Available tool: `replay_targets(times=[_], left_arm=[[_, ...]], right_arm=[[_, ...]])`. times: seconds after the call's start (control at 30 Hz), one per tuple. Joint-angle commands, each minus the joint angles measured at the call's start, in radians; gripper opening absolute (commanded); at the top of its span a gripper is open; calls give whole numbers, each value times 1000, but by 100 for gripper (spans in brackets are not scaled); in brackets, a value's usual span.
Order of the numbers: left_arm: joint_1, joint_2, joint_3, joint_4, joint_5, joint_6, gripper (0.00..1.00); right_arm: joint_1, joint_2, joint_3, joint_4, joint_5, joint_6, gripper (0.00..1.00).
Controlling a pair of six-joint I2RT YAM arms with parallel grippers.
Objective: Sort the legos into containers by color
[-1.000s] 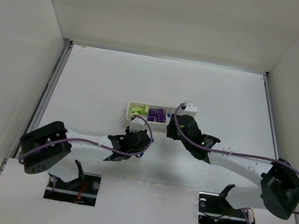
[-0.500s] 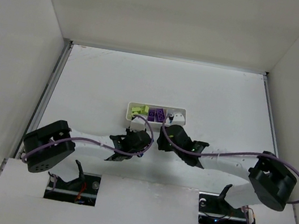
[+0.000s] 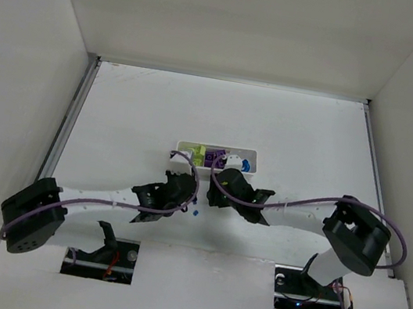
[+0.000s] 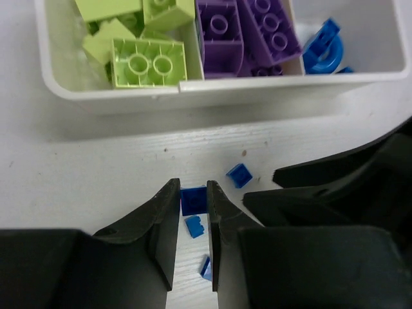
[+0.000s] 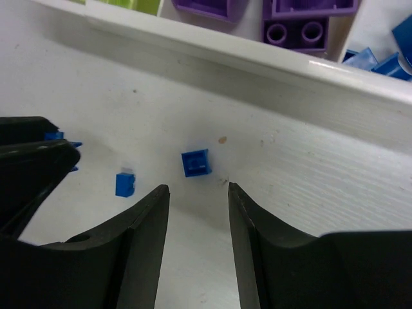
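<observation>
The white three-compartment tray (image 4: 212, 87) holds yellow-green bricks (image 4: 148, 61) on the left, purple bricks (image 4: 248, 32) in the middle and blue pieces (image 4: 325, 51) on the right. My left gripper (image 4: 193, 190) is shut on a small blue brick (image 4: 193, 199) just in front of the tray. Three more blue bricks lie by it, one ahead (image 4: 239, 175) and two under the fingers (image 4: 195, 226). My right gripper (image 5: 196, 190) is open and empty over the table, with a loose blue brick (image 5: 196, 162) just beyond its fingertips and another (image 5: 125, 183) to the left.
In the top view both grippers, left (image 3: 185, 185) and right (image 3: 216, 181), sit close together just in front of the tray (image 3: 184, 147). The right gripper's black body (image 4: 335, 193) crowds the left wrist view. White walls enclose the table.
The right arm swung left, away from the tray's right end, to the loose blue bricks; blue pieces now show in that compartment. The left gripper shifted slightly towards the tray.
</observation>
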Motion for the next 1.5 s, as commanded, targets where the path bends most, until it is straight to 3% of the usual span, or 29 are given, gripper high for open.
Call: replay_targets(times=[0.0,0.77,0.93,1.17,1.47], left_arm=[[20,-74,-15,-28,-20,-5,12],[168,-306,-44,-36,102,-37,13],[172,-308,-19,-20,102,-29,13],[167,-233,44,62,145,-23,14],[113,36,223,211,197,35,16]], right_arm=[[9,25,65,29,-1,-13,47],[10,148,184,-109,65,-2,33],[13,146,178,-114,65,6,23],[15,-56,73,-40,89,27,21],[-91,-372,-134,-48,126,29,21]])
